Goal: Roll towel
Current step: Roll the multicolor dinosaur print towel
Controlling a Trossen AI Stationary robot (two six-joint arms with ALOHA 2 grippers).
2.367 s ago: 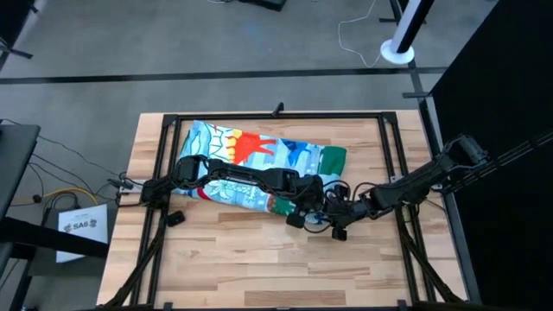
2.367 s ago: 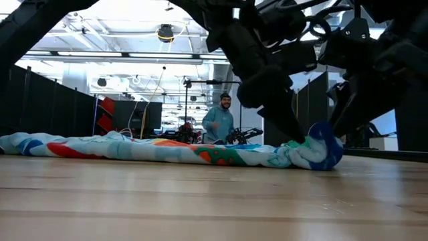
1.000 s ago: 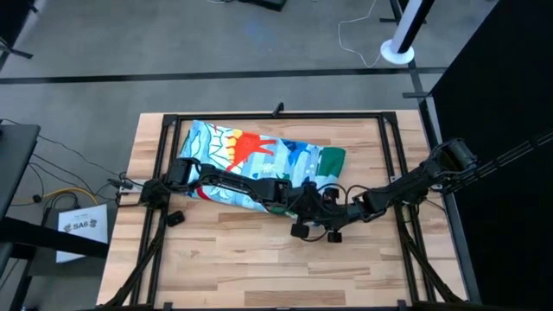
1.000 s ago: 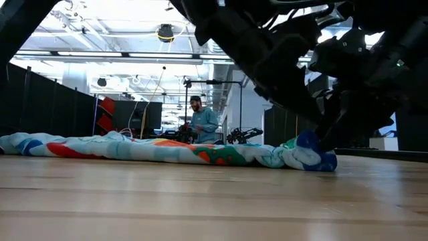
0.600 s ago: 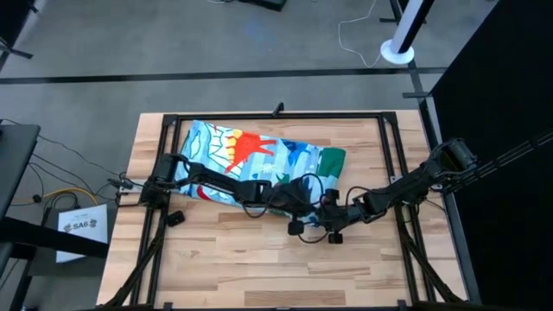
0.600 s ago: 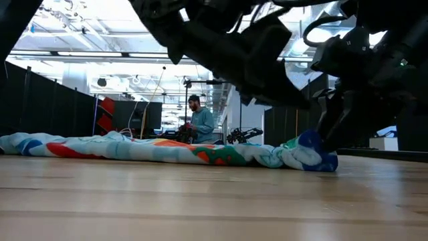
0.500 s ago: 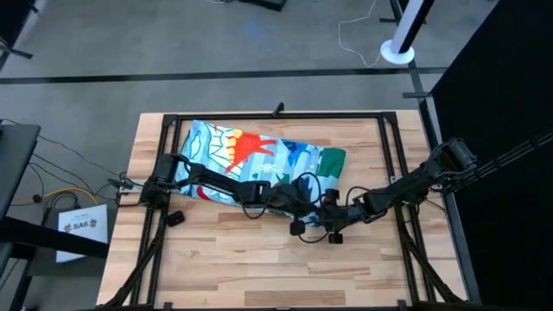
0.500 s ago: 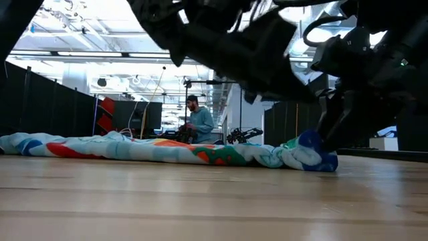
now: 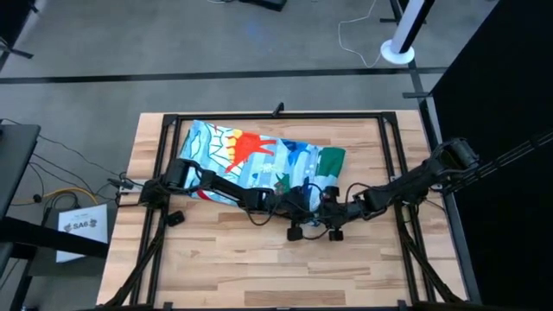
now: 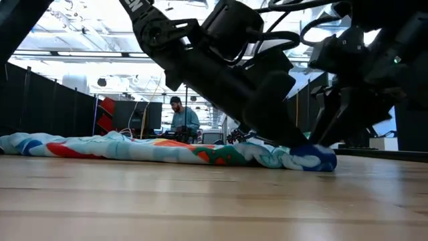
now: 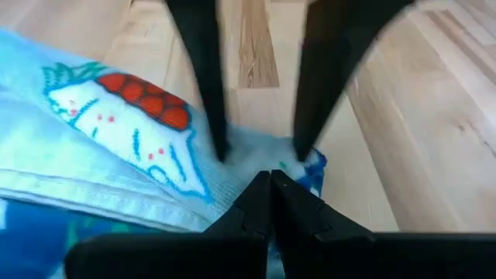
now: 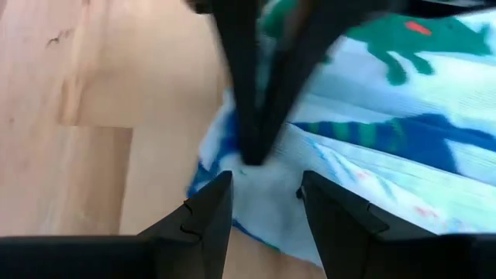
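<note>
— Where on the table (image 9: 225, 268)?
— Spread over the far half, left to middle: towel (image 9: 259, 155). Soft, limp, probably light; likely to sag unless rolled tight.
— Hold?
— Best at the bunched near-right corner. Left gripper (image 11: 270, 180) pinched together, tip pressing there; right gripper (image 12: 265, 177) spread, straddling that corner.
— Obstacles?
— Mostly each other, crowded close. Frame rail (image 9: 276, 115) well apart.
</note>
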